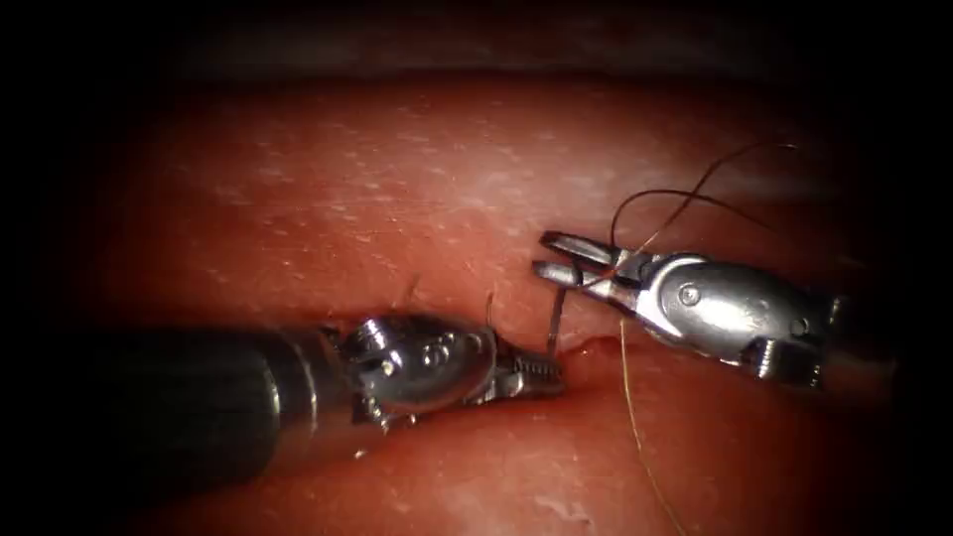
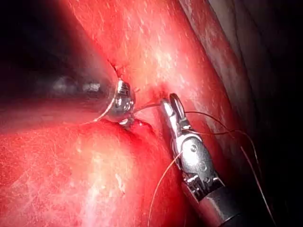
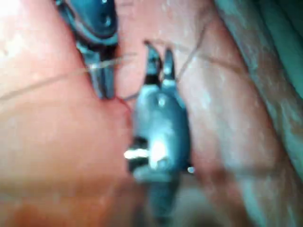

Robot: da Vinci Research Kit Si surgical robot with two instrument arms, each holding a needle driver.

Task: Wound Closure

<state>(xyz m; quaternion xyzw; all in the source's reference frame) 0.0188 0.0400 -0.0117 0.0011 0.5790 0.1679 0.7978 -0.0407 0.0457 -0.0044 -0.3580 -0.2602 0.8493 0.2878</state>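
The left arm's tool (image 1: 531, 375) is lying low across the tissue (image 1: 328, 189), its fingers closed on the dark thread right at the cut (image 1: 596, 349). The thread is running up from that grip toward the right arm's tool (image 1: 558, 256), which is reaching in from the right with its fingers slightly parted and the thread looped around them; whether they are actually clamping it cannot be told. Thread (image 1: 695, 194) is looping in dark arcs above the right tool, while a paler strand is trailing down the tissue on the right side of the cut. In the left wrist view the thread (image 2: 147, 107) is bridging the two tools. No readable writing is showing on either tool.
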